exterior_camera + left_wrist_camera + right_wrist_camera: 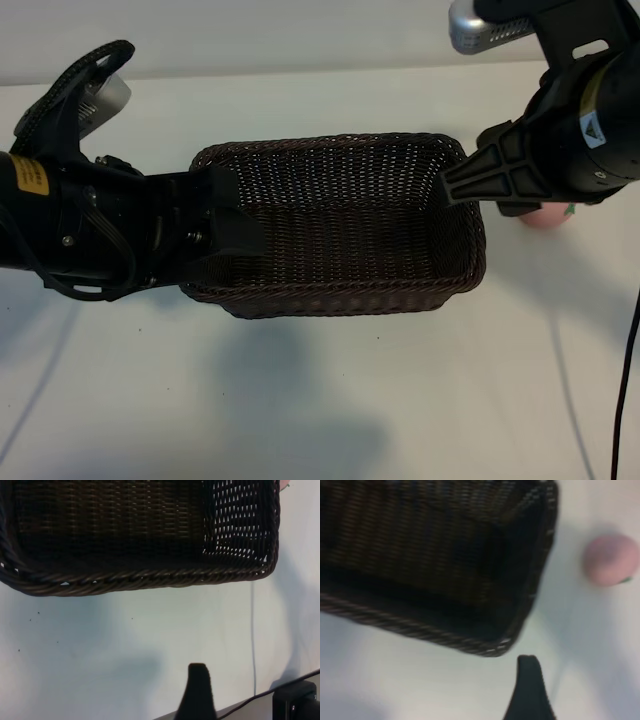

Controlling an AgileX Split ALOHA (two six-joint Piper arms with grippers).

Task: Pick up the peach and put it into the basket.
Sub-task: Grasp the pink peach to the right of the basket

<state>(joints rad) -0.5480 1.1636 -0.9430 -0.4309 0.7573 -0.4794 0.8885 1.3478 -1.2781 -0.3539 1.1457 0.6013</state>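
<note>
From the outside camera, the dark brown wicker basket (340, 225) sits in the middle of the white table (330, 400), and nothing is in it. The peach (545, 216) is on the table just past the basket's right end, and only a small pink bit of it shows under the right arm. The right claw (480, 178) hangs above the basket's right rim, its black finger pointing in over the basket, so it is not over the peach yet. The left claw (232, 220) hangs over the basket's left end, with its fingers (238, 238) spread apart and nothing between them. From the left wrist camera, one black finger (199, 690) shows over bare table, apart from the basket's braided rim (140, 577), and it touches nothing. From the right wrist camera, the whole pink peach (610, 559) lies on the table beside the basket's corner (520, 625), apart from it. One black finger (530, 687) of the right claw shows here, spread wide and holding nothing. To do this step well, I think the right claw should swing off the basket, come straight down over the peach with a finger on each side, and squeeze gently so the round fruit does not roll away.
</note>
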